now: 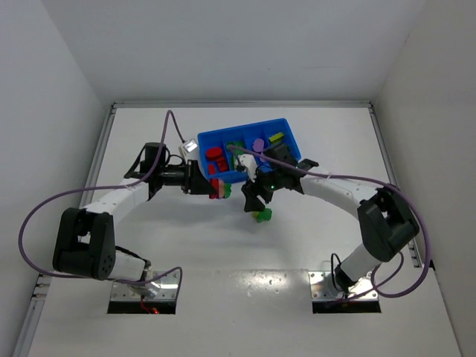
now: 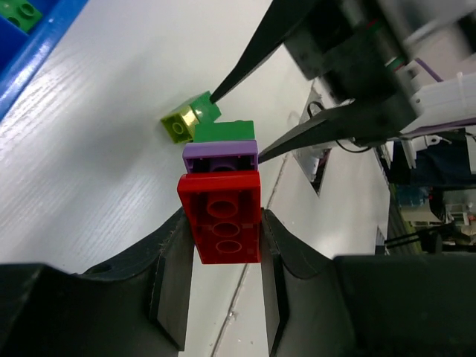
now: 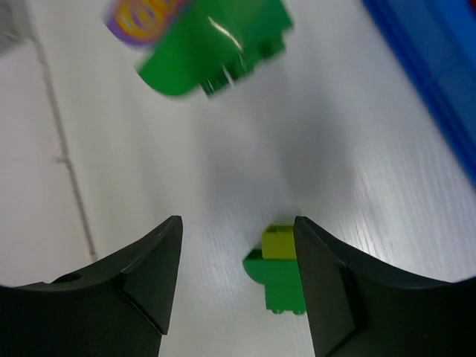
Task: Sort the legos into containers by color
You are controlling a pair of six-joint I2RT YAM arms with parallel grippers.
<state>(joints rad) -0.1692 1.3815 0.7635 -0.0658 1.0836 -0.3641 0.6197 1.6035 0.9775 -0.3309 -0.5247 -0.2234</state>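
Observation:
My left gripper (image 1: 216,186) is shut on a stack of legos, a red brick (image 2: 223,223) with a purple layer (image 2: 220,157) and a green layer (image 2: 223,131) on its far end, held well above the table in front of the blue tray (image 1: 292,137). My right gripper (image 1: 253,202) is open and hovers over a small green and yellow piece (image 1: 261,216) lying on the table. In the right wrist view that piece (image 3: 281,271) lies between the open fingers, close to the right one. The held stack (image 3: 212,41) shows blurred at the top.
The tray's compartments hold red (image 1: 216,160), green (image 1: 236,149), purple (image 1: 258,144) and yellow (image 1: 277,137) legos. Its blue wall shows in the right wrist view (image 3: 431,67) and the left wrist view (image 2: 37,56). The two grippers are close together by the tray's near side.

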